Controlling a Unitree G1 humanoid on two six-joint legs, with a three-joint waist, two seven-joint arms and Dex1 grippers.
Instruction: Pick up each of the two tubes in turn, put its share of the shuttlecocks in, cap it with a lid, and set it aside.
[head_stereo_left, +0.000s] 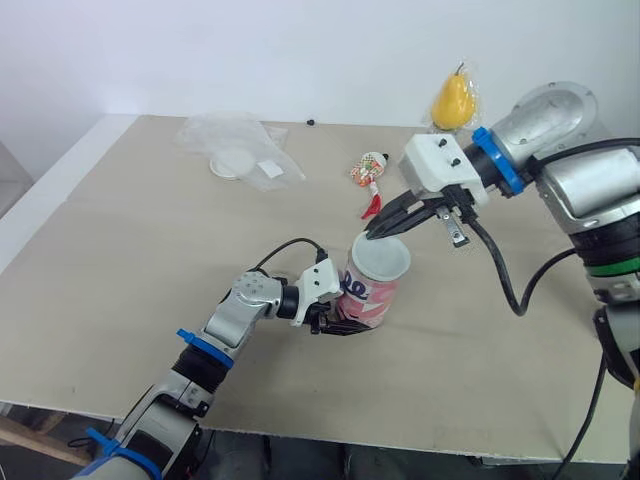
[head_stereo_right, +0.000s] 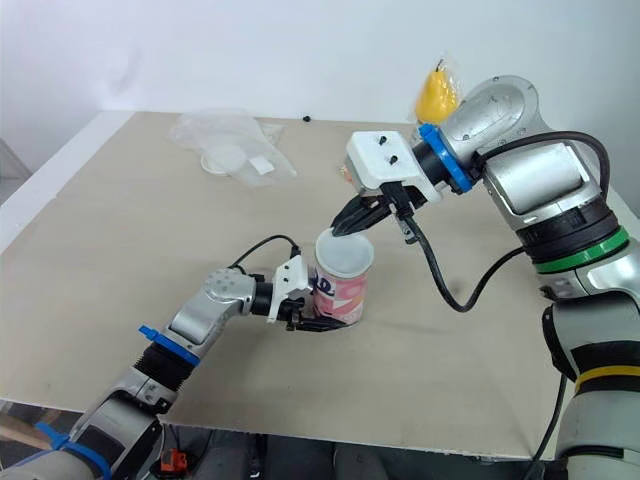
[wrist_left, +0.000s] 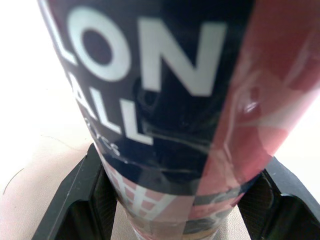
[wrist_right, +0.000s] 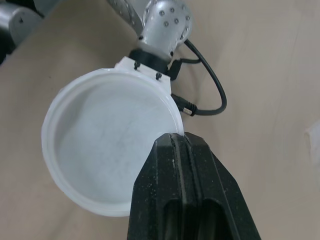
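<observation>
Pink tube (head_stereo_left: 372, 297): upright on table (head_stereo_left: 120, 250), centre of frame.
Left gripper (head_stereo_left: 343, 324): clamped around tube's base.
White lid (head_stereo_left: 380, 256): atop tube.
Right gripper (head_stereo_left: 386, 228): pinching lid's rim.
Plastic bag (head_stereo_left: 240, 145): upper left.
Yellow pear (head_stereo_left: 452, 100): upper right.

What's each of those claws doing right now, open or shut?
Left gripper: closed, holding the tube.
Right gripper: closed, pinching the rim of the lid atop the tube.
</observation>
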